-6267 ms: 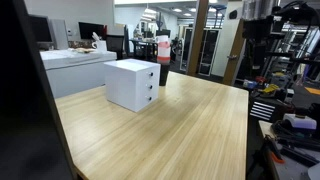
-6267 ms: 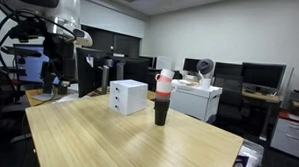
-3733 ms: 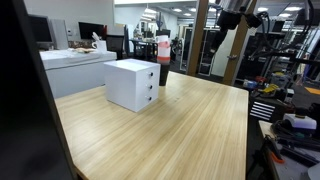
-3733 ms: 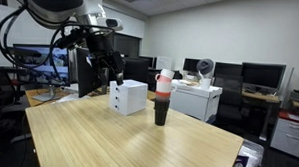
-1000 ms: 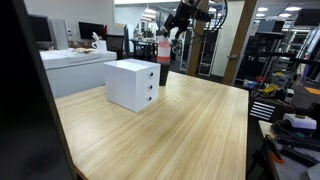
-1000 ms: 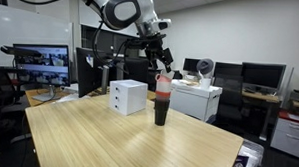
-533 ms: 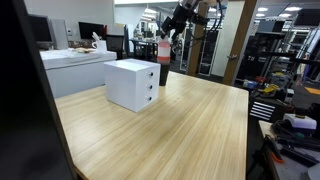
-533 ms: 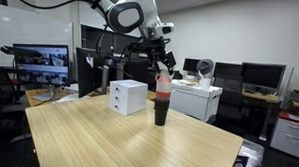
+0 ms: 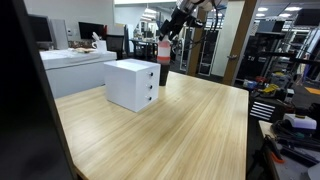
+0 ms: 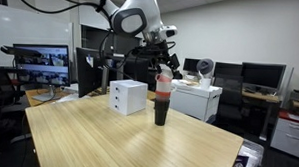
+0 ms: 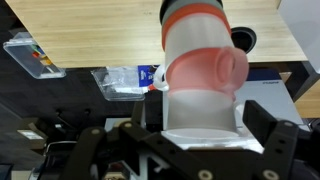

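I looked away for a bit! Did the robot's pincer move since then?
Yes. In an exterior view the pincer went from left of the white box to right of it, above the stacked cups.

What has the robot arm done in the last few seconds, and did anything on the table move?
The arm swung in from the side until its gripper came over the stack of cups. The jaws stand open around the stack's top, not closed on it. Nothing was taken hold of or let go. The stack and the white drawer box stayed put on the table.
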You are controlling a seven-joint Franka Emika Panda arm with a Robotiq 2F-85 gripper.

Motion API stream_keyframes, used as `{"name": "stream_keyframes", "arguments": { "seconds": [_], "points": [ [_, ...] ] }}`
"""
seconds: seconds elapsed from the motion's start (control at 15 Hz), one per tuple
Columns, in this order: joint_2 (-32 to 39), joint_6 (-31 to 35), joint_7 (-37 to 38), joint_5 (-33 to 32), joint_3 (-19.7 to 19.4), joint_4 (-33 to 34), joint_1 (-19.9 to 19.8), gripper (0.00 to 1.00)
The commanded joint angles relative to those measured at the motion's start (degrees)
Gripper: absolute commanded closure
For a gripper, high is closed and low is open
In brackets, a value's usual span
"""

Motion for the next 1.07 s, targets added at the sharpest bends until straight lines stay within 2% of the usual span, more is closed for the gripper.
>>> {"name": "stream_keyframes", "arguments": {
  "seconds": [0.0,0.07,0.13,0.47,1.0],
  "points": [
    [1.1,-0.2,-6.0,4.5,2.8,1.4,-2.9,0.00],
    [1.2,-0.6,-7.2,5.7,3.4,1.6,-3.5,0.25],
    [1.3,-0.7,-8.3,6.6,3.8,1.6,-3.9,0.27],
    [0.7,-1.7,-13.7,10.7,5.3,1.2,-5.3,0.59],
    [-3.3,-4.4,-15.8,10.9,4.5,-0.4,-4.7,0.59]
  ]
}}
